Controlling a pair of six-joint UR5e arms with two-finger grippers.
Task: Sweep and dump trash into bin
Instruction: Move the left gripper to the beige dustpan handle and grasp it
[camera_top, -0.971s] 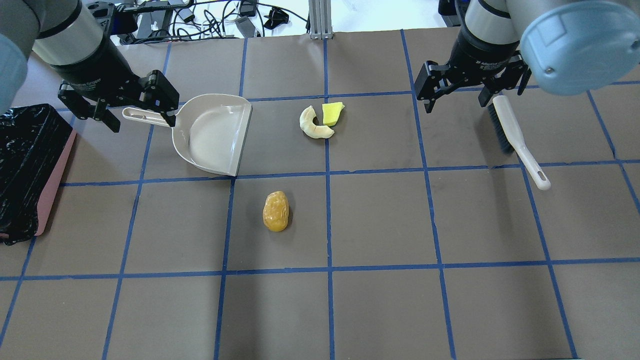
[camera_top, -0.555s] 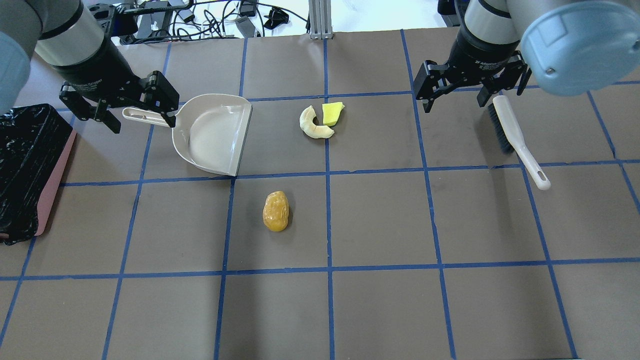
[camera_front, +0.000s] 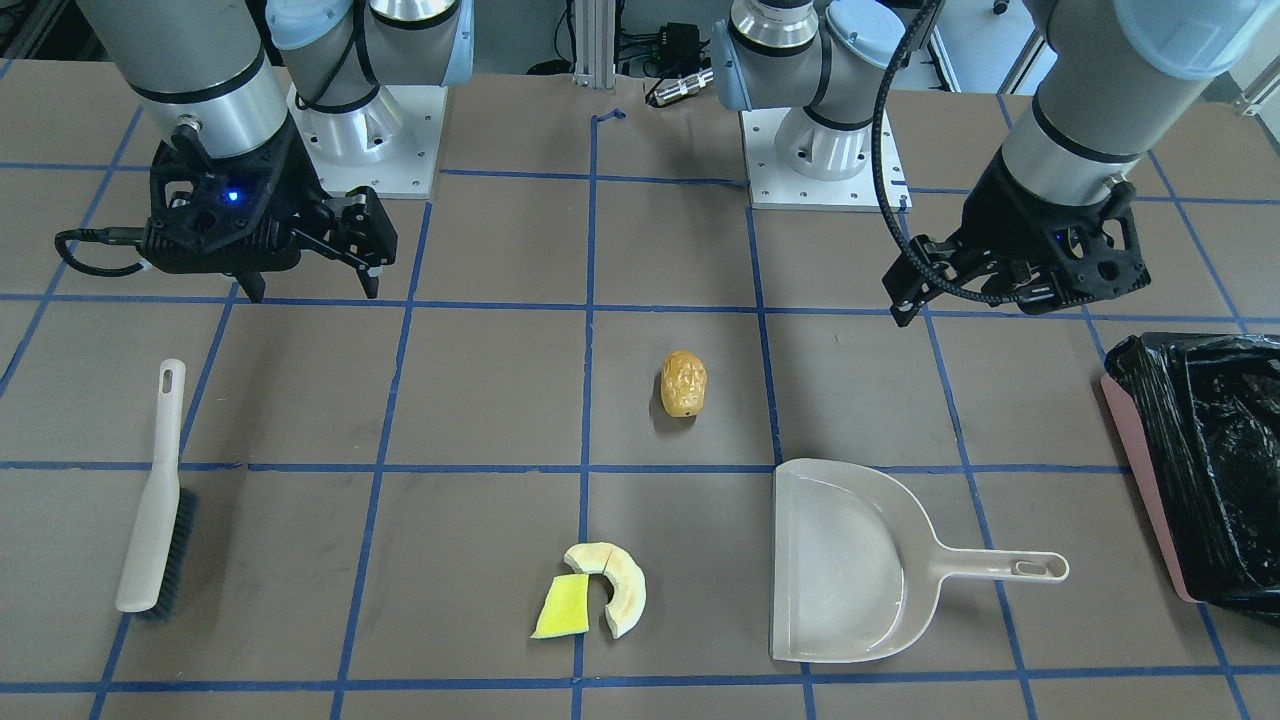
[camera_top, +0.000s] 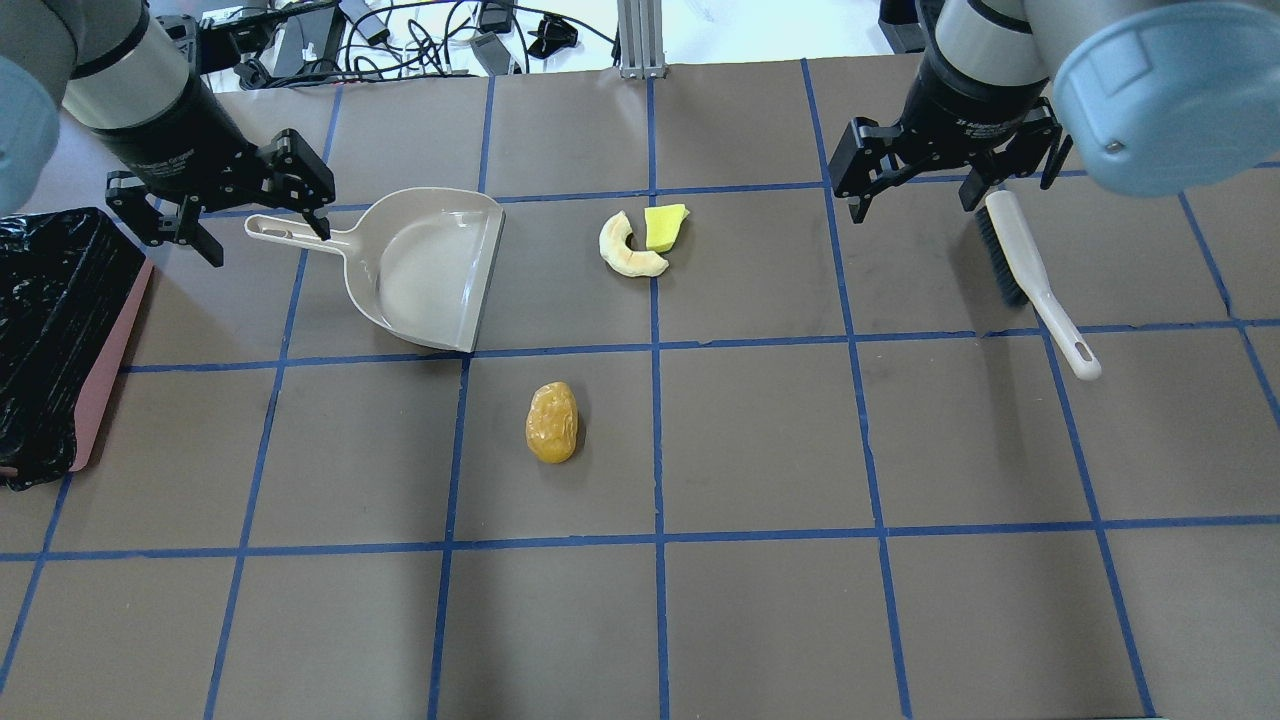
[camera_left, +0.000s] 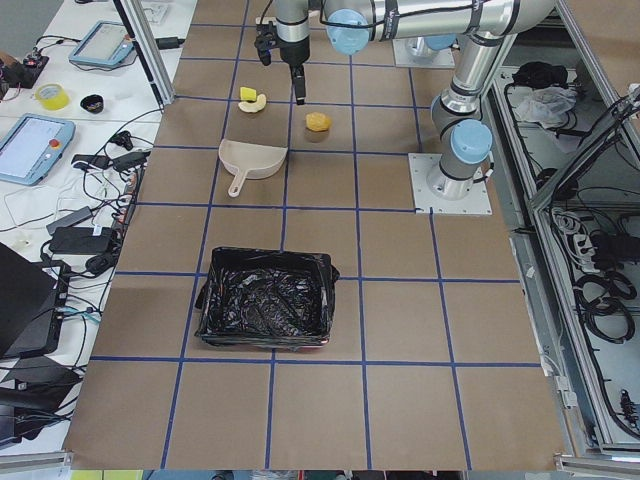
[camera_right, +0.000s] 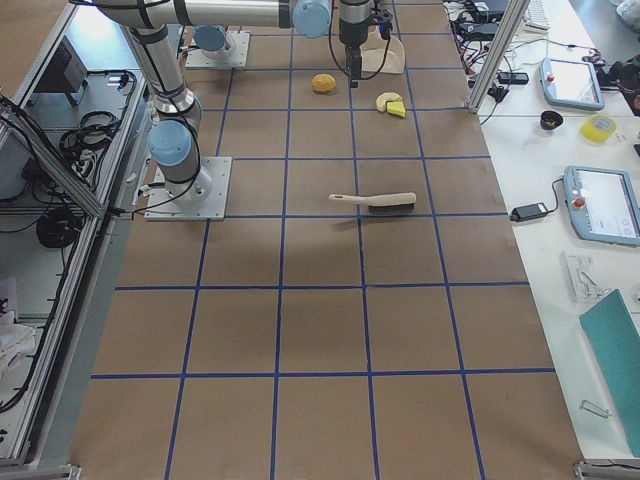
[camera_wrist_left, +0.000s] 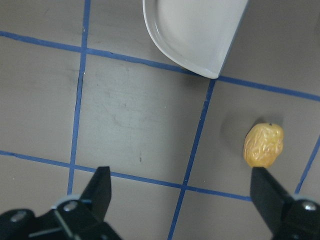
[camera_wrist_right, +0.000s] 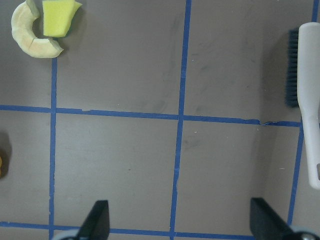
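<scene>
The trash lies apart on the table: a golden-brown potato-like lump (camera_top: 552, 422) (camera_front: 684, 384) (camera_wrist_left: 263, 145), and a cream crescent rind (camera_top: 625, 250) (camera_front: 620, 585) (camera_wrist_right: 32, 37) touching a yellow wedge (camera_top: 664, 227) (camera_front: 563, 605) (camera_wrist_right: 59, 18). The pink bin with a black bag (camera_top: 50, 330) (camera_front: 1220, 460) (camera_left: 268, 310) stands at the table's left end. My left gripper (camera_top: 265, 240) (camera_front: 1000, 300) (camera_wrist_left: 182, 200) is open and empty high above bare table, short of the dustpan. My right gripper (camera_top: 912, 208) (camera_front: 313, 290) (camera_wrist_right: 181, 220) is open and empty beside the brush head.
A beige dustpan (camera_top: 430, 265) (camera_front: 850, 560) (camera_wrist_left: 195, 30) lies mouth toward the trash, handle toward the bin. A white brush with dark bristles (camera_top: 1030, 275) (camera_front: 155, 500) (camera_wrist_right: 310, 100) lies on the right. Blue tape lines grid the brown table.
My left gripper has shifted left and a little toward the far side. The right gripper has barely moved. Nothing on the table has moved.
</scene>
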